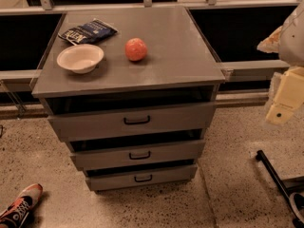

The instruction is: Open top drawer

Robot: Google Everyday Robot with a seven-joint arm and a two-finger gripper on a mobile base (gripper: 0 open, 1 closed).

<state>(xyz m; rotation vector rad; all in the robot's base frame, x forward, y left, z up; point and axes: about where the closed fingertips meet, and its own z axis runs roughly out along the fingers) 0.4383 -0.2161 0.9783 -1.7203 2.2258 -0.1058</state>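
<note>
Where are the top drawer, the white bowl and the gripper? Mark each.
top drawer (85, 125): camera view, flat front left of its handle.
white bowl (80, 57): camera view, bare inside.
gripper (280, 113): camera view, lower tip, at right edge.

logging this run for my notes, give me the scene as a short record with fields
top drawer: grey front, black loop handle, dark gap above it, seems slightly open
hand: at right edge, apart from the cabinet, holding nothing visible
cabinet top: white bowl, orange, blue snack bag
middle drawer: below, narrower
bottom drawer: lowest
floor: shoe at lower left
</note>
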